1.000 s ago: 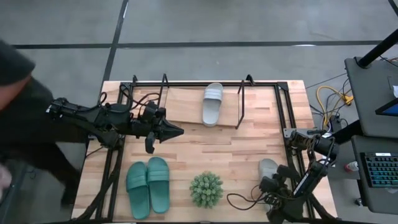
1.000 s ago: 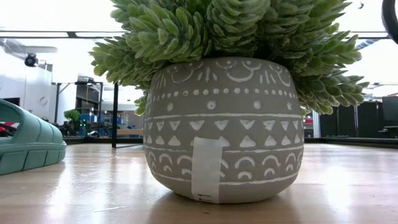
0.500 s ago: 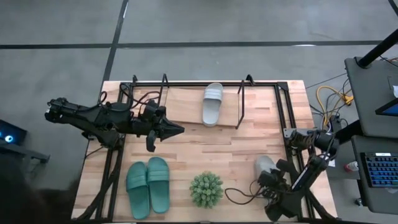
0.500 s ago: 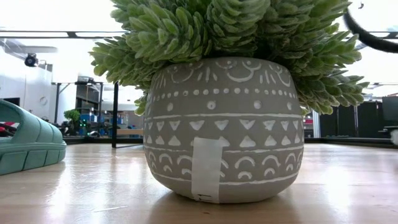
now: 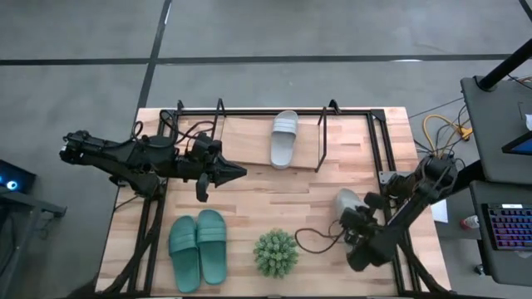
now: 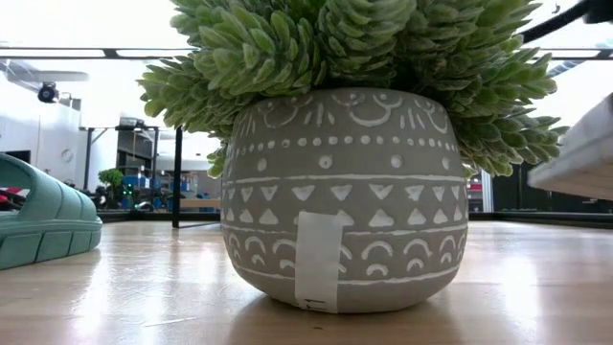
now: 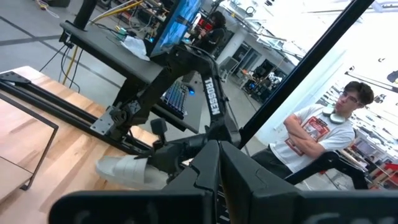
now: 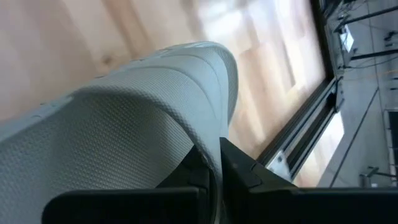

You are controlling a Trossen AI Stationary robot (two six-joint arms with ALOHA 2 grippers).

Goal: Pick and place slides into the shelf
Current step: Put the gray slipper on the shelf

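Note:
One pale grey slide (image 5: 284, 139) lies on the shelf's wooden board (image 5: 245, 139), between the black wire loops (image 5: 323, 137). The second grey slide (image 5: 343, 201) is in my right gripper (image 5: 356, 219), shut on it at the table's right side; it also shows in the low view (image 6: 582, 158) and the left wrist view (image 7: 121, 168). The teal pair (image 5: 198, 247) lies side by side, soles down, near the table's near left corner. My left gripper (image 5: 234, 173) hovers shut in front of the shelf's left end, touching nothing. My right gripper pinches the edge of the grey slide's wide strap (image 8: 208, 134) between its two fingers (image 8: 239, 171). The slide is lifted clear of the table and tilted, its underside (image 6: 575, 182) above the boards.
A spiky green plant (image 5: 276, 253) in a patterned grey pot (image 6: 345, 201) stands near the near edge, between the teal pair and my right arm. Black frame rails (image 5: 378, 158) run along the table's sides. A person (image 7: 317, 134) stands beyond the table's right side.
My right gripper has moved up and toward the table's far edge and a little left, carrying the grey slide off the table; the slide has come into the low view at the right. A person at the table's left has left the high view.

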